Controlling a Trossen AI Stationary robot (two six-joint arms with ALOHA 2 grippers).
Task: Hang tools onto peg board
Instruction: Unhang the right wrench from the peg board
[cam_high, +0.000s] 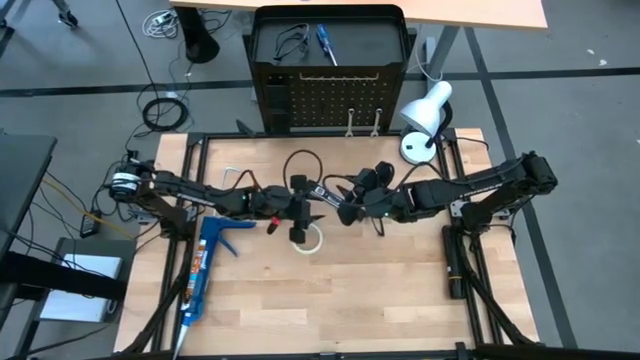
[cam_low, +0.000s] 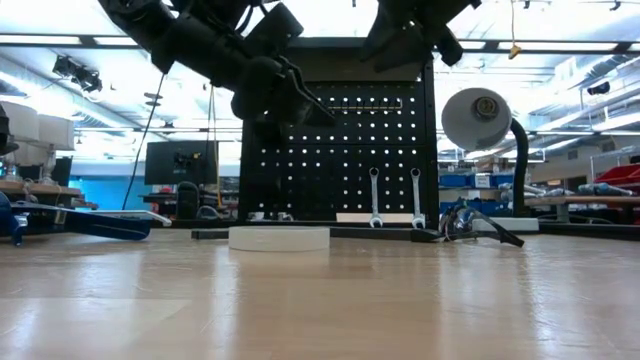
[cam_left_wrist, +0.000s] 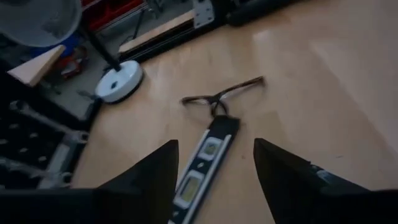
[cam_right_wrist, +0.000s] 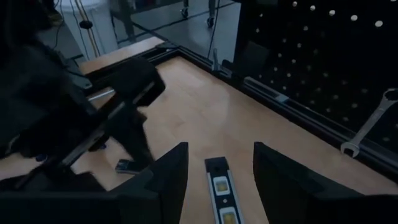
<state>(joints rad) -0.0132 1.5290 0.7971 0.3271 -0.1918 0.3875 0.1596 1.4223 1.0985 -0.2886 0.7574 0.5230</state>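
Note:
The black strip with white marks, a small level (cam_left_wrist: 208, 149), lies flat on the wooden table at its middle (cam_high: 327, 196). Its one end is next to a pair of glasses (cam_left_wrist: 221, 96). My left gripper (cam_left_wrist: 216, 143) hovers above it, open, a finger on either side with room between; it also shows in the high view (cam_high: 303, 207). My right gripper (cam_right_wrist: 221, 146) is open above the strip's other part (cam_right_wrist: 221, 186), higher up (cam_high: 346, 211). The white tape ring (cam_high: 309, 240) lies flat just nearer. Two silver wrenches (cam_low: 373, 197) (cam_low: 416, 197) hang on the peg board (cam_low: 340, 150).
A white desk lamp (cam_high: 425, 115) stands at the far right by the peg board. A blue caulking gun (cam_high: 205, 265) lies at the near left. A black wire loop (cam_high: 300, 160) on my left arm arches before the board. A blue-handled screwdriver (cam_high: 326, 45) lies in the tray behind it.

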